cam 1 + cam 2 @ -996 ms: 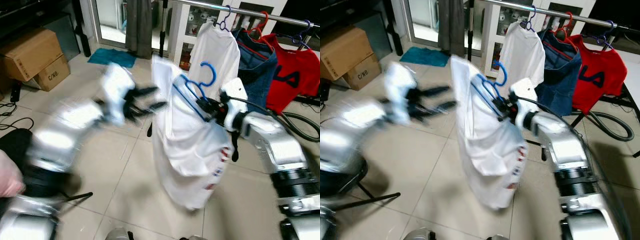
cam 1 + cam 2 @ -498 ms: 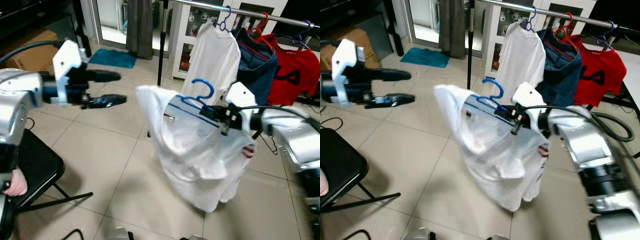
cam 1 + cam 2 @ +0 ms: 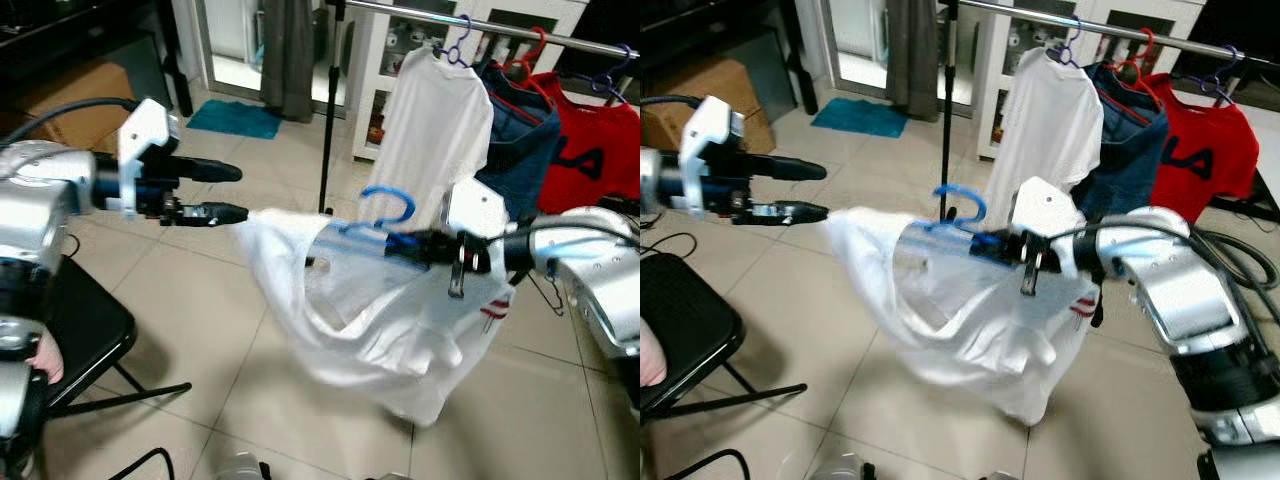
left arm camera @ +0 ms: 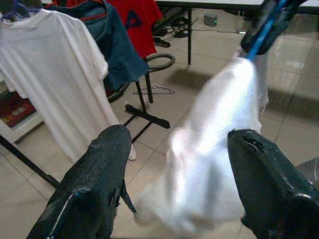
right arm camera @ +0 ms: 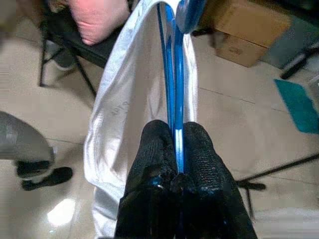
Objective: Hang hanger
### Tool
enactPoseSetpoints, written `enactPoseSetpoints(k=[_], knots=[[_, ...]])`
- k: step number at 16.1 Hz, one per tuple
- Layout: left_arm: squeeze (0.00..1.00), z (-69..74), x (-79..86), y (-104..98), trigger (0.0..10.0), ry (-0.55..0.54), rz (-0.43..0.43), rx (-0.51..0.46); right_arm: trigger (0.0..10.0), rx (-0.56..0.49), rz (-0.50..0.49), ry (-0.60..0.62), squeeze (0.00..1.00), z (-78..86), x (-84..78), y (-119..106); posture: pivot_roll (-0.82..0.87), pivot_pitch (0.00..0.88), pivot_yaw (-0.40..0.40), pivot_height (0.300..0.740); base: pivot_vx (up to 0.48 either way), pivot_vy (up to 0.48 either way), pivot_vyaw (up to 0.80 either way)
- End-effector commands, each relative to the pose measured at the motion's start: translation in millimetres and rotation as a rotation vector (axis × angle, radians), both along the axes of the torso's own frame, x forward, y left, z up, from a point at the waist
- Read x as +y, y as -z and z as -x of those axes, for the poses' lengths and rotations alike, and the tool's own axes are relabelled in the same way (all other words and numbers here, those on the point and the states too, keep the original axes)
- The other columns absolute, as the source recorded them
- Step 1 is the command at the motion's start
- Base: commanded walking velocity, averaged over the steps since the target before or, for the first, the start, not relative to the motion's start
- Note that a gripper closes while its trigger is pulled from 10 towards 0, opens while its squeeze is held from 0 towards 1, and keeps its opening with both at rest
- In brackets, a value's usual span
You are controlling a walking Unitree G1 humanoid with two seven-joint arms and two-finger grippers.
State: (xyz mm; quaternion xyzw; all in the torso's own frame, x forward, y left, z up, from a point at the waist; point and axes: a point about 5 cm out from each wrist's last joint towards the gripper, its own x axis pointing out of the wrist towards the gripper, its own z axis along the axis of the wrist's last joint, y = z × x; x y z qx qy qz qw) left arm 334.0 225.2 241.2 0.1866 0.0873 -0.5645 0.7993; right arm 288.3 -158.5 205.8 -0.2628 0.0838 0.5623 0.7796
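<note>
Fingers [image 5: 172,149] of right gripper [image 3: 420,244] pinch blue hanger [image 3: 375,215].

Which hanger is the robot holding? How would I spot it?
Look below the long metal clothes rail with shirts hanging on it. The right gripper pinches a blue plastic hanger carrying a white T-shirt. Unlike the others, it hangs on no rail.

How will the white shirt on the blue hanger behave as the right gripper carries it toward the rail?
Probably floppy: the white shirt sags in loose folds below the blue hanger. It looks light, since the right gripper holds it by the thin hanger wire alone. It will likely swing; its edge blurs beside the open left gripper.
</note>
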Motion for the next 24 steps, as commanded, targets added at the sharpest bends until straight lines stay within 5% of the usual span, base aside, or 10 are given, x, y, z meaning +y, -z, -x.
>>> enactPoseSetpoints(k=[1,10,11,12,18,24], knots=[[0.00,-3.4,-7.4,0.7,10.0,0.035,-0.029,-0.005,0.0,-0.006,0.000,-0.030,0.00,3.8,3.5,-5.0,0.03,0.000,-0.016,0.740,0.000,0.000,0.00],[0.00,-0.7,-48.0,19.1,10.0,0.283,-0.017,0.071,0.0,0.027,-0.001,-0.096,0.00,11.5,24.8,-0.9,0.02,0.000,-0.006,0.740,0.000,0.000,0.00],[0.00,-0.6,-48.4,20.3,7.5,0.288,-0.028,0.075,0.0,0.028,0.000,-0.098,0.00,11.5,25.8,-0.7,0.02,0.000,-0.007,0.740,0.000,0.000,0.00],[0.00,0.1,-45.4,24.0,0.0,0.296,-0.067,0.088,0.0,0.030,0.001,-0.104,0.00,11.5,27.4,-0.4,0.02,0.000,-0.005,0.740,0.000,0.000,0.00],[0.00,6.6,-40.3,31.6,0.0,0.344,-0.132,0.135,0.0,0.036,0.008,-0.109,0.00,11.2,28.7,-0.5,0.02,0.000,-0.009,0.740,0.000,0.000,0.00],[0.00,-0.2,-46.8,33.6,0.0,0.316,-0.121,0.045,0.0,0.034,0.011,-0.126,0.00,12.2,30.6,-2.6,0.01,0.000,-0.009,0.740,0.000,0.000,0.00]])
